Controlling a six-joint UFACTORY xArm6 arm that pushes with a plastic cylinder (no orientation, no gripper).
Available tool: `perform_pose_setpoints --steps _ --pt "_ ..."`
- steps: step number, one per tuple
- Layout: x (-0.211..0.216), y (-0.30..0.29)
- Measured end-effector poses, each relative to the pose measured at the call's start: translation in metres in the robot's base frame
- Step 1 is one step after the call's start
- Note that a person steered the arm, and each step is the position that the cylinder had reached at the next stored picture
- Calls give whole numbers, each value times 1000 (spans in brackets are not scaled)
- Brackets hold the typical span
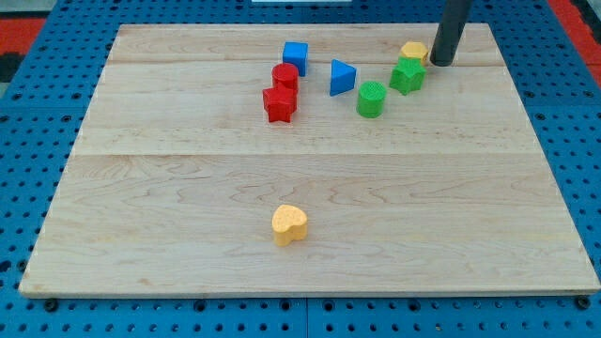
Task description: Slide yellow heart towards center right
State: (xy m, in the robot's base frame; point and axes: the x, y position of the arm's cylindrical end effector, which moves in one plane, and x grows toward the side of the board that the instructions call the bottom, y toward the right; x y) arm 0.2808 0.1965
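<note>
The yellow heart (289, 224) lies on the wooden board (169, 188) near the view's bottom, a little left of centre. My tip (439, 62) is at the view's top right, just right of a yellow block (414, 50) and far from the heart. A green star-like block (408, 74) sits just below the yellow block.
A green cylinder (371, 99) lies left of the green block. A blue triangle (342, 77) and a blue cube (295, 55) lie at the top centre. A red cylinder (285, 77) and a red star (279, 103) sit together left of them.
</note>
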Motion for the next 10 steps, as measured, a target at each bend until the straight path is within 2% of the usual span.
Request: perform_pose_setpoints --steps 1,2,3,4,5,6,7,8,9,10 --pt "13 -6" --pt "5 -31" --pt "-23 -31" --pt "-31 -24" --pt "-27 40" --pt "72 110" --pt "178 128" --pt "290 33" --pt "336 2" --pt "330 -127"
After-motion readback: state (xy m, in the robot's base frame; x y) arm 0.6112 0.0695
